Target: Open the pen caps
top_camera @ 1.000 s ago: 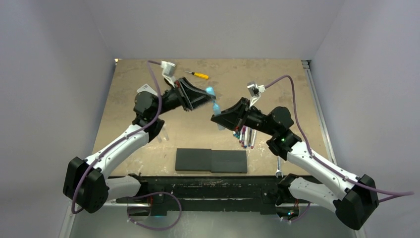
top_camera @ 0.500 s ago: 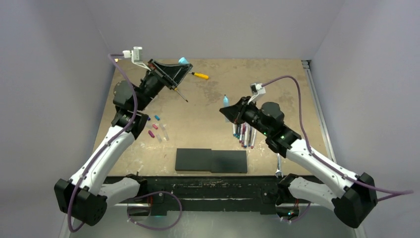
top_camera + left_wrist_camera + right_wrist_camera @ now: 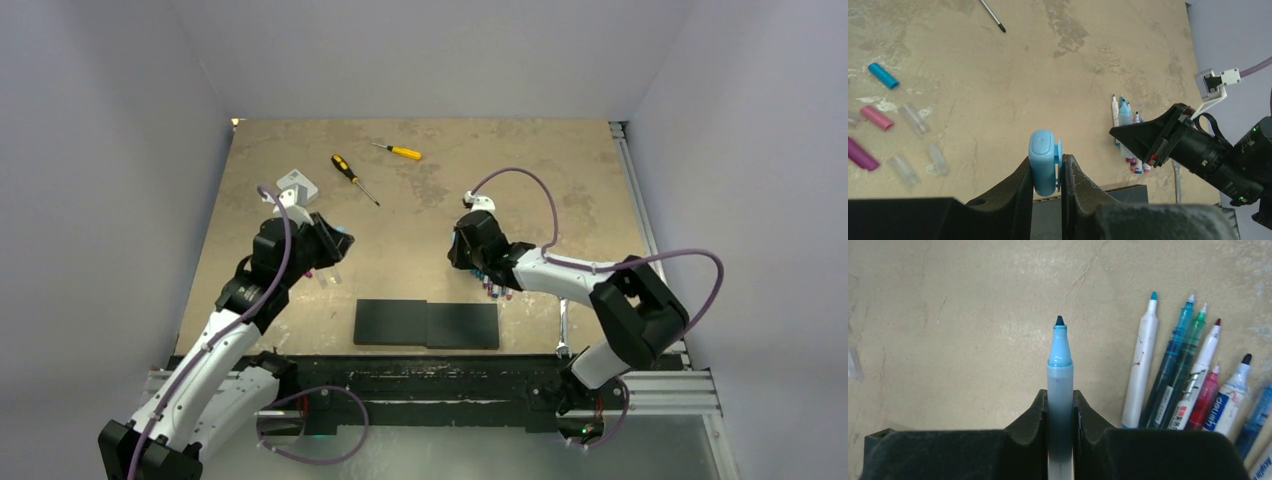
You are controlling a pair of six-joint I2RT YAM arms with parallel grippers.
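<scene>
Left claw (image 3: 1046, 166) has dropped toward the desk (image 3: 420, 215) clamped on the freed light blue cap (image 3: 1043, 150), right claw (image 3: 1060, 401) likewise clamped on its marker (image 3: 1059, 357); pens (image 3: 1178, 370) just right of it look uncapped already.

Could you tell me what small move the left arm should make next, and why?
Probably lower the left gripper and release the light blue cap beside the loose caps: it is already off the pen held in the right gripper.
</scene>
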